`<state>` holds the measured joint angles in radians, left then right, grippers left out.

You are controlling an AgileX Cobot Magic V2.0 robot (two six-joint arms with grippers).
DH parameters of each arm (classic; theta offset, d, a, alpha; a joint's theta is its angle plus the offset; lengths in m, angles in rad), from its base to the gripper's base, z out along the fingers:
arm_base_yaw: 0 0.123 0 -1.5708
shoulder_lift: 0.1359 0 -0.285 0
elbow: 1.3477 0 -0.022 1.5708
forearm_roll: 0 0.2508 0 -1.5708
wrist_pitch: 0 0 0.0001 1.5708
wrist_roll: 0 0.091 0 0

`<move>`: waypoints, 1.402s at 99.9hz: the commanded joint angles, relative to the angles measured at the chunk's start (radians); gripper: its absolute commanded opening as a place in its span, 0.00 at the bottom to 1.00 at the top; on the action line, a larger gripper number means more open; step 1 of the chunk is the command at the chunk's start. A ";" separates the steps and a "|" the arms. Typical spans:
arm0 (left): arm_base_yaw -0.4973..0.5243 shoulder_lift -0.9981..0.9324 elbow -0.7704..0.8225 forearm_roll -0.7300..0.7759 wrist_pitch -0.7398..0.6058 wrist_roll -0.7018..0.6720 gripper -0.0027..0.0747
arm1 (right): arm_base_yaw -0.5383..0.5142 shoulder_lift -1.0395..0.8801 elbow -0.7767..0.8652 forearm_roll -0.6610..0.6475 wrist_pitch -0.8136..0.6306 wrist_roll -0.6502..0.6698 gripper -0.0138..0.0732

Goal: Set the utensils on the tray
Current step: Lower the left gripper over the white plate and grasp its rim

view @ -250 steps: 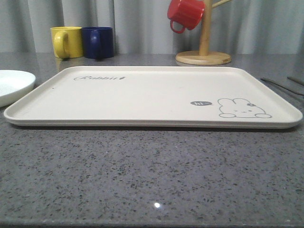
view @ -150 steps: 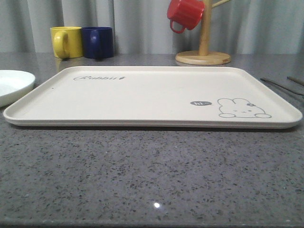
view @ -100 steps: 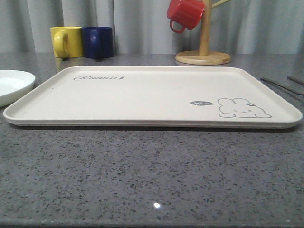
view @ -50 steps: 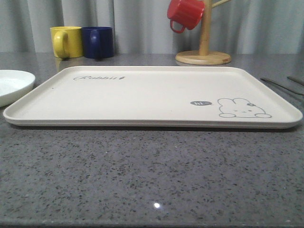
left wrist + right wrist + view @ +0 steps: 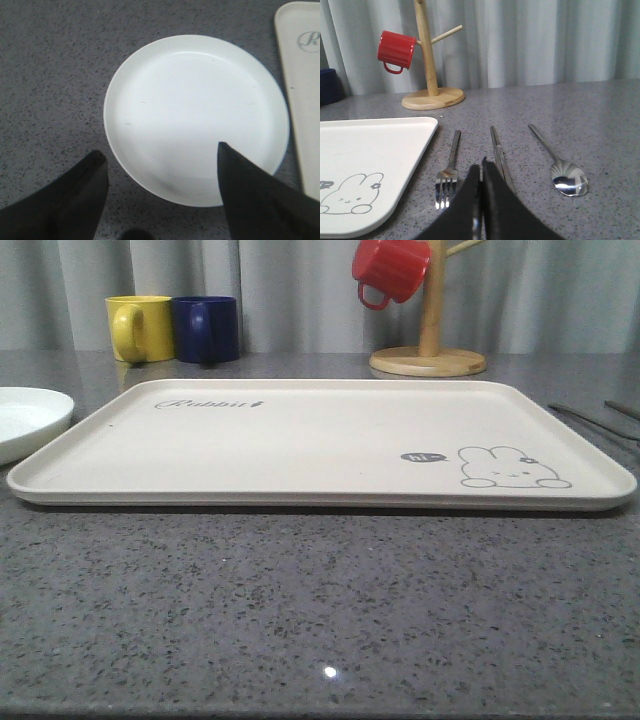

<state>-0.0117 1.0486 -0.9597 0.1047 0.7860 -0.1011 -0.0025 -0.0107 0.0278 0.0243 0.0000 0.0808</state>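
Note:
The cream tray [image 5: 300, 440] with its rabbit drawing lies flat in the middle of the table, with nothing on it. To its right, the utensils lie side by side on the grey table: a fork [image 5: 451, 165] closest to the tray's edge [image 5: 395, 150], then a pair of chopsticks [image 5: 497, 147], then a spoon [image 5: 560, 165]. My right gripper [image 5: 481, 162] is shut, its tips between the fork's tines and the chopsticks and a little above the table. My left gripper [image 5: 160, 149] hangs open over the near rim of the white plate [image 5: 195, 115], holding nothing.
The white plate [image 5: 25, 420] sits left of the tray. A yellow mug [image 5: 140, 328] and a blue mug [image 5: 207, 328] stand at the back left. A wooden mug tree [image 5: 430, 340] carrying a red mug [image 5: 390, 270] stands at the back right.

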 commanded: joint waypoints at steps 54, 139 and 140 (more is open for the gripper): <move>0.134 0.456 -0.217 -0.006 -0.052 -0.010 0.61 | -0.006 -0.022 -0.018 -0.003 -0.081 -0.008 0.08; 0.161 0.533 -0.222 -0.001 -0.016 0.021 0.01 | -0.006 -0.022 -0.018 -0.003 -0.081 -0.008 0.08; 0.164 0.528 -0.222 -0.004 -0.016 0.025 0.01 | -0.006 -0.022 -0.018 -0.003 -0.081 -0.008 0.08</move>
<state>0.1335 1.6254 -1.1671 0.0938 0.7527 -0.0880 -0.0025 -0.0107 0.0278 0.0243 0.0000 0.0808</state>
